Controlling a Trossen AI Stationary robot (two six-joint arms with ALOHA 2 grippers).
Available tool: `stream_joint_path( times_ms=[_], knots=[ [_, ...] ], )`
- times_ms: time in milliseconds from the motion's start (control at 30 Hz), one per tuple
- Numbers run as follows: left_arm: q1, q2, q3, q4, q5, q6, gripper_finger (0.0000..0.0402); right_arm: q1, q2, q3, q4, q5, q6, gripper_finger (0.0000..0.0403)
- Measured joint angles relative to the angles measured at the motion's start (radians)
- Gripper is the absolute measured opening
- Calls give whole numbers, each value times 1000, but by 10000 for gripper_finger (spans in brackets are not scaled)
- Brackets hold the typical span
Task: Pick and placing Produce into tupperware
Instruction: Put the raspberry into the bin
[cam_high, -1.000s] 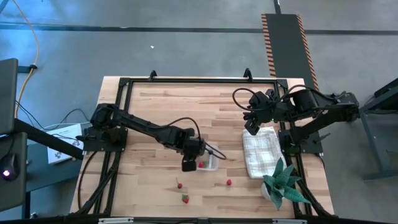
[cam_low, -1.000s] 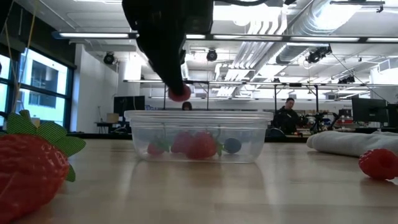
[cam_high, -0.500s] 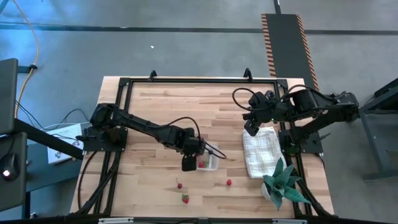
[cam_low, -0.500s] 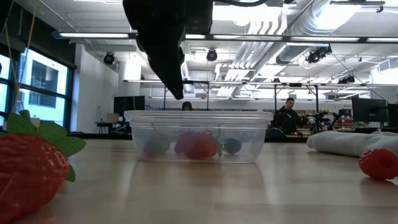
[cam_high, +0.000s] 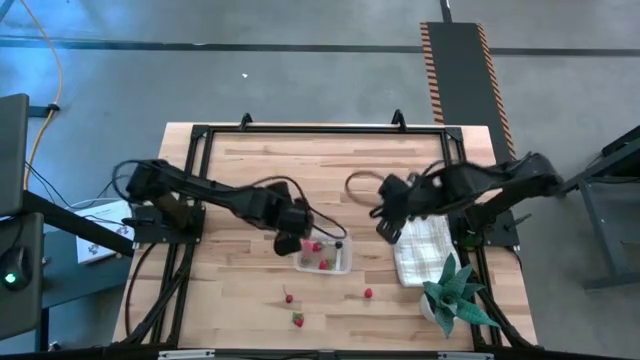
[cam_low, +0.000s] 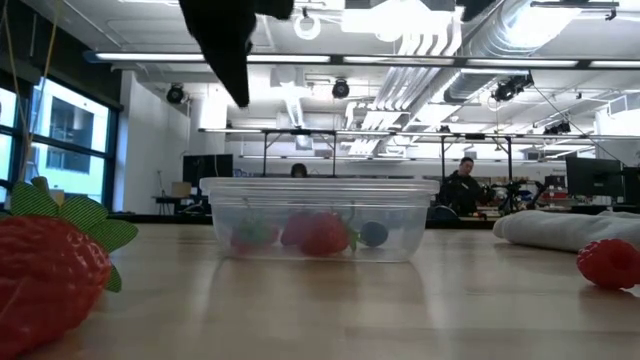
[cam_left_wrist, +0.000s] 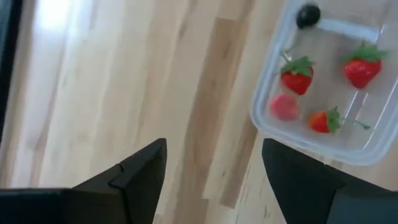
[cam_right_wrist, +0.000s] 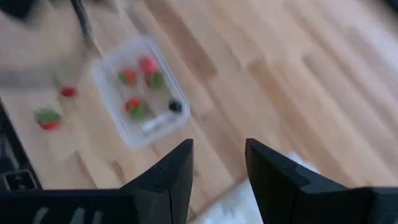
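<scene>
The clear tupperware (cam_high: 323, 257) stands on the table at mid-front. Inside it lie red strawberries (cam_left_wrist: 297, 73), a pinkish piece (cam_left_wrist: 284, 107) and a dark berry (cam_left_wrist: 308, 15). Three more pieces of fruit lie on the table nearer the front: one (cam_high: 288, 297), a second (cam_high: 297, 320) and a third (cam_high: 368, 293). My left gripper (cam_high: 288, 243) hovers open and empty just left of the tupperware, above its rim (cam_low: 320, 184). My right gripper (cam_high: 384, 228) hangs open and empty to the tupperware's right, at the left edge of the cloth.
A white checked folded cloth (cam_high: 420, 250) lies right of the tupperware. A green spiky plant (cam_high: 455, 292) stands at the front right corner. Black frame rails (cam_high: 190, 180) run along the table's sides. Bare wood stretches across the far half.
My left gripper has let go of the pinkish piece, which has dropped into the tupperware. It has then risen and drawn back toward the far left. My right gripper has moved from the cloth's far end toward the tupperware, left and nearer.
</scene>
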Motion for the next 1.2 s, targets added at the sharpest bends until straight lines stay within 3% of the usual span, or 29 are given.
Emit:
stream_joint_path(
  times_ms=[167,500,667,967,1200],
  knots=[
    [58,-99,0,-60,-13,-45,251,86,93,0,-60,-3,198,138],
    [192,-213,0,-113,-38,3,250,215,266,0,76,-56,524,138],
    [229,-218,0,-108,-40,72,250,236,349,0,171,-103,622,138],
    [235,-218,0,-105,-38,132,250,243,461,0,256,-298,743,138],
    [235,-218,0,-105,-38,152,250,263,527,0,280,-317,810,138]
  ],
)
